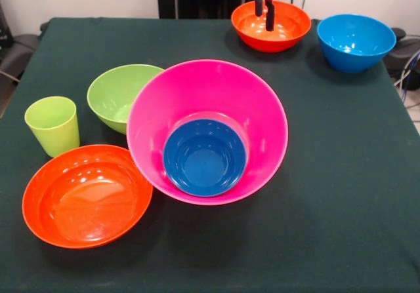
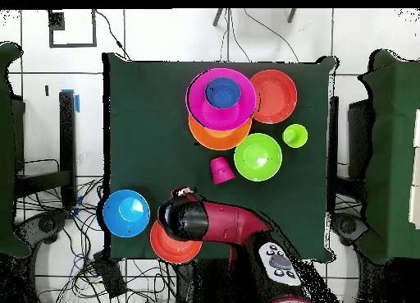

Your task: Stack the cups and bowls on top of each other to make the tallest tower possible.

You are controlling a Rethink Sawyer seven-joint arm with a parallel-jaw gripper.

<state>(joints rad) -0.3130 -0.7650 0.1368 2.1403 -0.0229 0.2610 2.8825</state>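
A big pink bowl [image 1: 216, 103] stands mid-table with the small dark blue bowl [image 1: 204, 157] inside it. The overhead view shows the pink bowl [image 2: 220, 103] resting in the big orange bowl [image 2: 218, 136]; this pile is the tower. A green bowl [image 1: 117, 95], a lime green cup [image 1: 53, 125] and a shallow red-orange bowl [image 1: 86, 196] lie to its left. A red-pink cup [image 2: 221, 169] lies on its side beside the pile. My gripper [image 1: 264, 11] hangs open and empty over a second red-orange bowl [image 1: 271, 25] at the far edge. The yellow-orange cup is out of view.
A light blue bowl [image 1: 356, 41] sits at the far right corner, close to the table's edge. Cables and chairs surround the table [image 2: 148, 135]. My arm [image 2: 221, 224] reaches over the table's near edge in the overhead view.
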